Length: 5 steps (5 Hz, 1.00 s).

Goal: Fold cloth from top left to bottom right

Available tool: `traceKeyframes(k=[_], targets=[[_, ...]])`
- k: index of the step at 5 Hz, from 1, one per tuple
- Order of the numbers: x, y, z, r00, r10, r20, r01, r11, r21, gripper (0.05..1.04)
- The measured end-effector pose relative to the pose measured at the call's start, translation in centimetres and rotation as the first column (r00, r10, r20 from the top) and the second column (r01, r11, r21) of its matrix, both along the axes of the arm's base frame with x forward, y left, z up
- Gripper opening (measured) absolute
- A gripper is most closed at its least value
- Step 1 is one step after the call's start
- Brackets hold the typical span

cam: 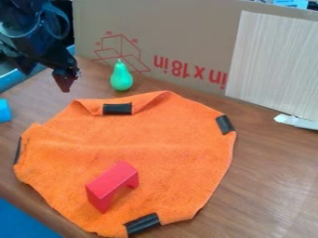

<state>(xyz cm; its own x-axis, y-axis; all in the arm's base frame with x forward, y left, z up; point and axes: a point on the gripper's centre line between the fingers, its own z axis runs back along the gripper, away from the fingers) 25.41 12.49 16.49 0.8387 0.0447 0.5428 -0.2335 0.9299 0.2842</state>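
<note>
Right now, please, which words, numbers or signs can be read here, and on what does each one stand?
"in x 18 in": red, upside down, on the cardboard; the pale panel may hide more.
Small marks around the red box drawing, same cardboard: too small to read.

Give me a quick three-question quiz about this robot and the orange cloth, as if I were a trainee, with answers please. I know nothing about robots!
1. True or false: the red block rests on the orange cloth.
2. Where in the picture are the robot's fingers?
a) at the lower right
b) at the upper left
c) directly over the red block
3. Fill in the blank: the toy between the cloth and the cardboard panel is a green ____.

Key: 1 true; 2 b; 3 pear.
</note>
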Motion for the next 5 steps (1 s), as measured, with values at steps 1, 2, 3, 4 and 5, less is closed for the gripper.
traceKeyframes(k=[1, 2, 3, 4, 5], targets=[[0.0, 0.0, -0.7, 1.0, 0.002, -0.02, -0.003, 1.0, -0.007, 1.0], [1.2, -0.6, -2.4, 0.999, -0.014, -0.037, 0.015, 1.0, 0.016, 1.001], [2.0, -0.6, -4.2, 0.995, -0.062, -0.079, 0.064, 0.998, 0.019, 1.0], [2.8, -0.6, -4.8, 0.993, -0.099, -0.069, 0.101, 0.994, 0.029, 1.0], [3.9, -0.7, -5.3, 0.988, -0.147, -0.045, 0.149, 0.988, 0.043, 1.0]])
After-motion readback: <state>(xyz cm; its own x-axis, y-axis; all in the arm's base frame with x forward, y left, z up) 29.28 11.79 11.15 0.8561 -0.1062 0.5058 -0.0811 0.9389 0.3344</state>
